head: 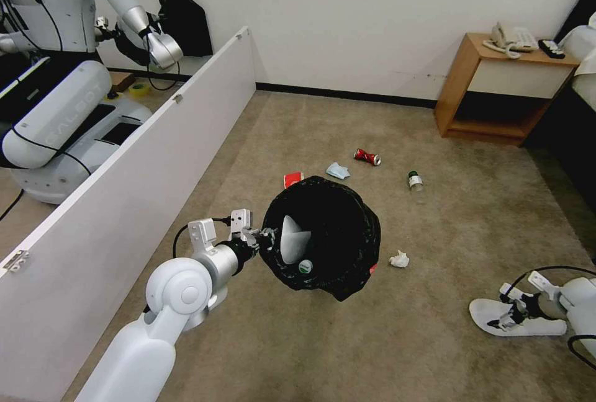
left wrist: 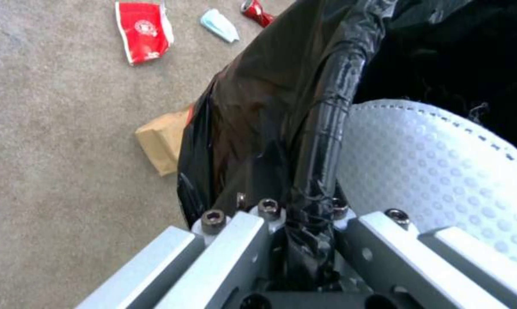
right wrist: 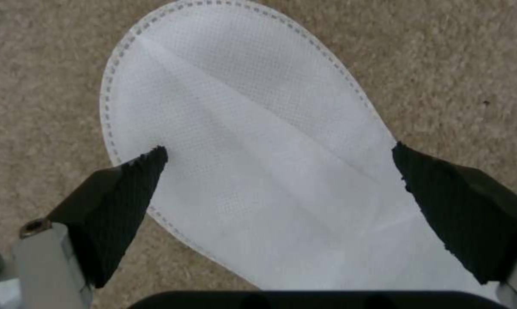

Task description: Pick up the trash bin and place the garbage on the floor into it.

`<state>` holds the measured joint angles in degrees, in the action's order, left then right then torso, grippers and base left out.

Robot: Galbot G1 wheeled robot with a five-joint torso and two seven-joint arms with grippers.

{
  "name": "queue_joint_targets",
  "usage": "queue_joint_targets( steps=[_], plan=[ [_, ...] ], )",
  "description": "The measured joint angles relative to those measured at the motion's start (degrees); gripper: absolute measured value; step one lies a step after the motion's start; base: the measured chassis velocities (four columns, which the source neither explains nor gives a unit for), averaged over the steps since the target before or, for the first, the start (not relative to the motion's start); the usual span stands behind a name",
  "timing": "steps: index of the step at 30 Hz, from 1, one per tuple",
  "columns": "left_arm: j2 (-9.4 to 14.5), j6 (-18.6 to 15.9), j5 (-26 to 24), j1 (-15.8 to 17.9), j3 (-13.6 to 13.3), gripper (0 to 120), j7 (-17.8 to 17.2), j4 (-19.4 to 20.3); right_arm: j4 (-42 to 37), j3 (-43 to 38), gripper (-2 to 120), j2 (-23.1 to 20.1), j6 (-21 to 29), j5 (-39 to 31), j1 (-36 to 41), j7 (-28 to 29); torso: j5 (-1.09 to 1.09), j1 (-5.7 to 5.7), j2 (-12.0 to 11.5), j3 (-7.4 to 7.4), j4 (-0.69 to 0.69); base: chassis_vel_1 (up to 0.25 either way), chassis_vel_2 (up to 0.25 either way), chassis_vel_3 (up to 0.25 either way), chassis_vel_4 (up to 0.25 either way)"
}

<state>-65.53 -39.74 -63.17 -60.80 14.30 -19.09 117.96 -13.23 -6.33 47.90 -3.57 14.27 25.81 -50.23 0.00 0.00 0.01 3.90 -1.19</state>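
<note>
Beige carpet [head: 310, 340], litter strewn; white wall [head: 372, 11], wooden nightstand [head: 496, 85].

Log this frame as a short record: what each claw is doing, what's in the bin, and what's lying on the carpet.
left claw: shut on the rim of the trash bin, held off the carpet
right claw: open, fingers on either side of a white slipper on the carpet
in bin: white slipper, bottle
on carpet: can, face mask, red carton, bottle, tissue, cardboard
</note>
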Motion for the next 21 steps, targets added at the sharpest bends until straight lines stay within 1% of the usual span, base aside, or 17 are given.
queue_joint_targets(
  steps=[9,21],
  plan=[
    [0.0,0.0,0.0,0.2,0.1,0,0.1,-0.1,0.5,0.6,100,0.6,0.1,0.1,-0.2,1.7,0.00,0.00,0.0,0.00,0.00,0.000,0.000,0.000,0.000],
    [0.0,0.1,-0.1,0.1,0.3,0,0.2,-0.1,0.6,1.0,100,1.0,0.3,0.1,-0.3,2.0,0.00,0.00,0.0,0.00,0.00,0.000,0.000,0.000,0.000]
  ],
)
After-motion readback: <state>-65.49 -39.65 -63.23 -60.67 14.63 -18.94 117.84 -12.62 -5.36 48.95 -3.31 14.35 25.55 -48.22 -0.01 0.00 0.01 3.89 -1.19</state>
